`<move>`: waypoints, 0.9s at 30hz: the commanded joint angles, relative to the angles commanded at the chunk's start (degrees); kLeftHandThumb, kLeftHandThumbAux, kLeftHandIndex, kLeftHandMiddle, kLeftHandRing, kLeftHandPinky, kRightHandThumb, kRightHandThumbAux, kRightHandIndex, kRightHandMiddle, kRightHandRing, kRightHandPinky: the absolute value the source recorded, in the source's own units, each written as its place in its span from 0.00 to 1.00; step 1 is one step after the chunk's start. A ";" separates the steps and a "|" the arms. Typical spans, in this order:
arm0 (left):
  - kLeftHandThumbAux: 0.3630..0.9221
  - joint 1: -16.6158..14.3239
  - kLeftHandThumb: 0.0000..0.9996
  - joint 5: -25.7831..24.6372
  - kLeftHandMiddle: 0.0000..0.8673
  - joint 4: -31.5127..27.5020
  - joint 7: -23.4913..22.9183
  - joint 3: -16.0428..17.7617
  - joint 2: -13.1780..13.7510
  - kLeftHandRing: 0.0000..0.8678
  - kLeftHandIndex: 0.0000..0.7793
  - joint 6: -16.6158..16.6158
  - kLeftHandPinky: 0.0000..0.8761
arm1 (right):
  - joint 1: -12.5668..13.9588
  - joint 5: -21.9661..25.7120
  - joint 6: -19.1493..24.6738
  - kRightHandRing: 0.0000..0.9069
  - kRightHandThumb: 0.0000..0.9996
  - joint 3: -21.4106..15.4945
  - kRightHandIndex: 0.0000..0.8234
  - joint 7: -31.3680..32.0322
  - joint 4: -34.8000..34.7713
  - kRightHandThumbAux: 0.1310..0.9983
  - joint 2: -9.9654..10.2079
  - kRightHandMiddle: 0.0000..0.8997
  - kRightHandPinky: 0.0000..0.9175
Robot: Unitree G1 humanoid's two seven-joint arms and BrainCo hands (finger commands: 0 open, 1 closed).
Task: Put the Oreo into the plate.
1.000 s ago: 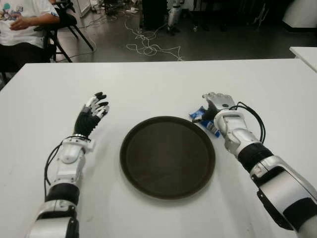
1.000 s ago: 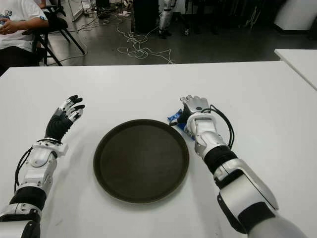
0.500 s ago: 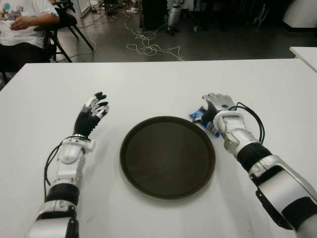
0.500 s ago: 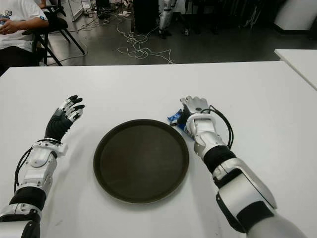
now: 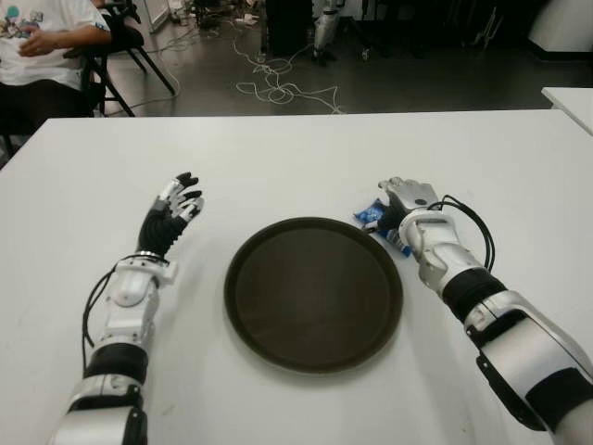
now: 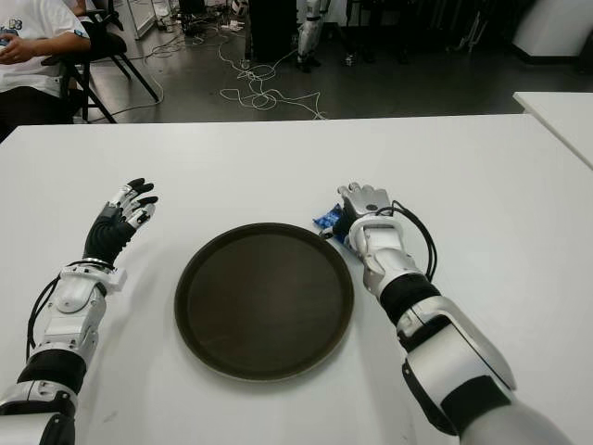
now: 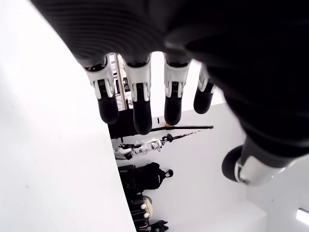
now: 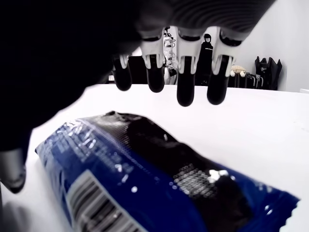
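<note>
1. The right hand (image 5: 405,197) hovers over the blue Oreo packet (image 8: 159,183); its fingers (image 8: 186,89) hang spread above it, not gripping.
2. The packet lies on the white table (image 5: 296,158) just beside the dark plate (image 5: 313,293), toward the table's right edge, mostly hidden under the hand.
3. The left hand (image 5: 170,216), fingers loosely extended and empty, shows left of the plate.

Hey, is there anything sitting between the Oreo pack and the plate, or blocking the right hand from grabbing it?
Nothing visible. The Oreo pack lies on the white table just beyond the plate rim's far right edge, with no object between them. The right hand is over the pack, fingers open above it. The plate is empty.
</note>
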 joint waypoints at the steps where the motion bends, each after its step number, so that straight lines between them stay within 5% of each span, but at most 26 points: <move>1: 0.40 -0.03 0.19 0.01 0.16 0.04 -0.04 -0.02 0.02 0.16 0.09 0.02 0.17 | -0.06 0.07 -0.01 0.20 0.00 0.01 0.18 0.06 0.08 0.42 -0.03 0.17 0.28; 27: 0.40 0.91 0.18 0.08 0.17 -1.76 0.42 -0.09 -0.04 0.17 0.10 0.12 0.16 | -1.39 0.60 1.17 0.16 0.00 -0.14 0.14 0.73 0.76 0.39 -0.77 0.16 0.22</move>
